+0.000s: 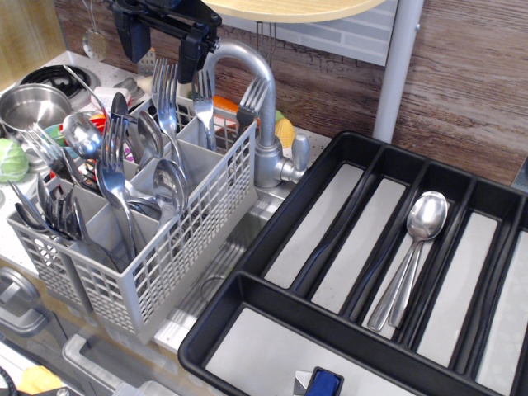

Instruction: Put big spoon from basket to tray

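Note:
The light grey mesh basket (157, 256) stands at the left and holds several spoons, forks and smaller pieces upright. Big spoons with broad bowls show in it, one at the left (82, 134) and one in the middle compartment (170, 183). Forks (165, 87) stand at the back. The black tray (272, 223) fills the right side. Two big spoons (426, 218) lie stacked in one of its long compartments. My black gripper (163, 59) hangs open and empty above the back of the basket, just over the fork tops.
A steel faucet (257, 99) arches right behind the basket, close to my gripper. A round steel pot (33, 103) and toy food (10, 161) sit at the far left. A grey post (398, 74) rises behind the tray. A blue object (326, 384) lies in the wide cross compartment.

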`<state>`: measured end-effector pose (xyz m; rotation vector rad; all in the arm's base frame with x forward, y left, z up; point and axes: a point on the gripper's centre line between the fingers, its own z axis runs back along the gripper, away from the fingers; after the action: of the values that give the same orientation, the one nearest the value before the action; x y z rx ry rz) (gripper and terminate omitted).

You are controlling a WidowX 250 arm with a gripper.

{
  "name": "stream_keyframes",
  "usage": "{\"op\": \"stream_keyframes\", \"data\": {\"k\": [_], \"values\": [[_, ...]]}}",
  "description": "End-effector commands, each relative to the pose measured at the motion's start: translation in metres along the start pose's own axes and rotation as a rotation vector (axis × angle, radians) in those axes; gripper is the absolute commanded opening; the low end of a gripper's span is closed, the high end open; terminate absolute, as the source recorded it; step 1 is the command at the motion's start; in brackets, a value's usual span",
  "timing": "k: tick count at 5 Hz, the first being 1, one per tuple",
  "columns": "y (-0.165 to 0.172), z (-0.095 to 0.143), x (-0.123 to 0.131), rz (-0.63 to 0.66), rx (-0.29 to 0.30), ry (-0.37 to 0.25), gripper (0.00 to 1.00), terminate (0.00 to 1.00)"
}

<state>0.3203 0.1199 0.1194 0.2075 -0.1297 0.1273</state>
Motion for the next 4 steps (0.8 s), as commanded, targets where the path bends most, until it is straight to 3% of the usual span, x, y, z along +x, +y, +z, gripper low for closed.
{"op": "stream_keyframes", "data": {"k": [1,3,4], "values": [[0.0,0.0,0.0,0.0,0.0,0.0,1.0,0.0],[0.014,-0.017,-0.004,0.314,0.078,-0.057,1.0,0.0],[0.019,-0.028,-0.011,0.432,0.062,-0.078,1.0,0.0]]}}
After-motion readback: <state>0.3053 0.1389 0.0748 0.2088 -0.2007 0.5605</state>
